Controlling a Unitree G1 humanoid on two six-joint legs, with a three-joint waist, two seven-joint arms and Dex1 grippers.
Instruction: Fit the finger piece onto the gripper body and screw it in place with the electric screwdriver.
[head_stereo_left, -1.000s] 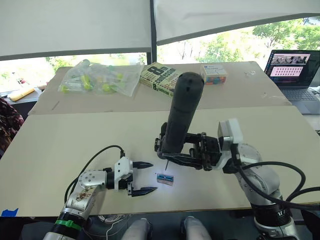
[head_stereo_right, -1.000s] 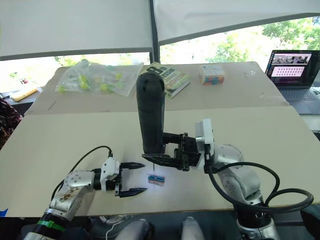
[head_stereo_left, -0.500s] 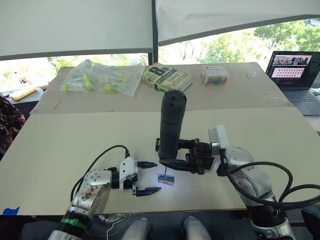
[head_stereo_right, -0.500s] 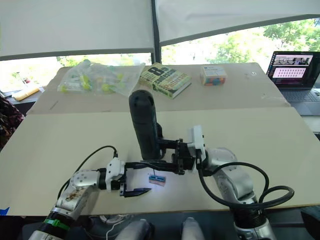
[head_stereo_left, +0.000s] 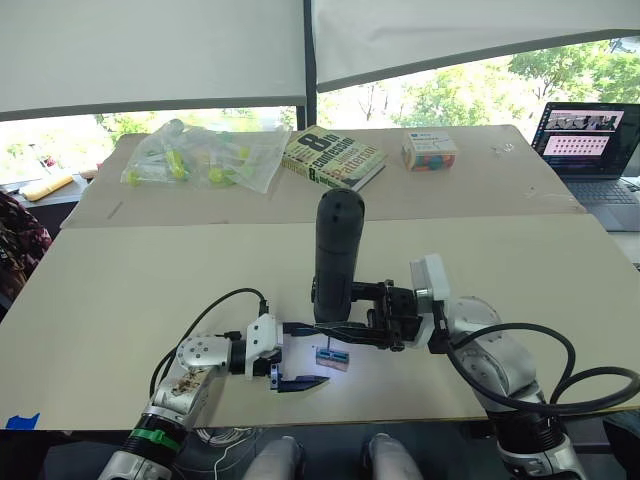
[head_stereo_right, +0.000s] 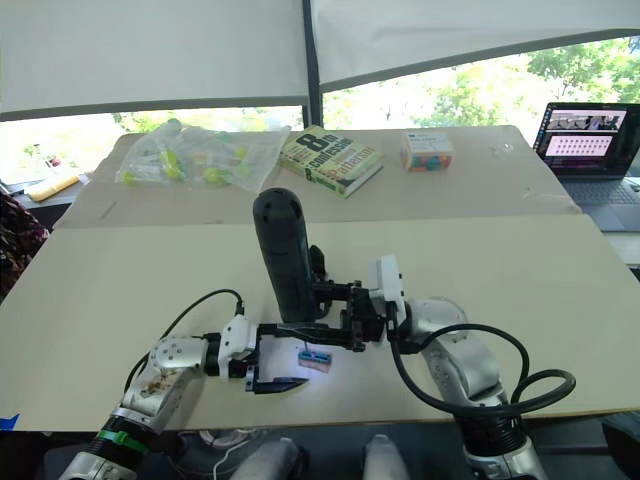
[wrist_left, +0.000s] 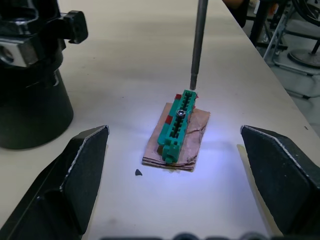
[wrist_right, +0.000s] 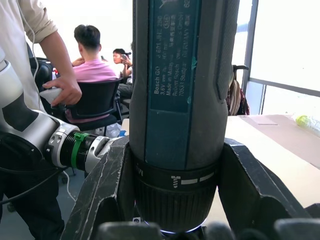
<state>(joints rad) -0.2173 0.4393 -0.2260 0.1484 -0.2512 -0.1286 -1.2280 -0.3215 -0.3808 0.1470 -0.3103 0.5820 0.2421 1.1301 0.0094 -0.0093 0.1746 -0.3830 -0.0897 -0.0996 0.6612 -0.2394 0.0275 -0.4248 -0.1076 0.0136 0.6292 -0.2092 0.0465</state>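
My right gripper (head_stereo_left: 338, 324) is shut on the electric screwdriver (head_stereo_left: 336, 250), a thick black cylinder standing nearly upright over the table (head_stereo_left: 120, 290). Its thin metal bit (wrist_left: 198, 45) points down, tip just above the far end of a small green-and-brown block (wrist_left: 177, 127). My left gripper (head_stereo_left: 312, 354) is open and low on the table, one finger on each side of that block with nothing between them but the block. The gripper body (wrist_left: 35, 105), black with a round dark base, stands just behind the screwdriver. The finger piece is hidden.
At the back of the table lie a clear bag of yellow-green items (head_stereo_left: 205, 155), a book (head_stereo_left: 333, 158) and a small box (head_stereo_left: 428, 150). A laptop (head_stereo_left: 590, 150) is at the far right. The front edge runs close under both grippers. People sit in the background of the right wrist view.
The right arm brought the screwdriver left and lower, straightening it until the bit is over the block. My left gripper slid forward so that its open fingers now flank the block.
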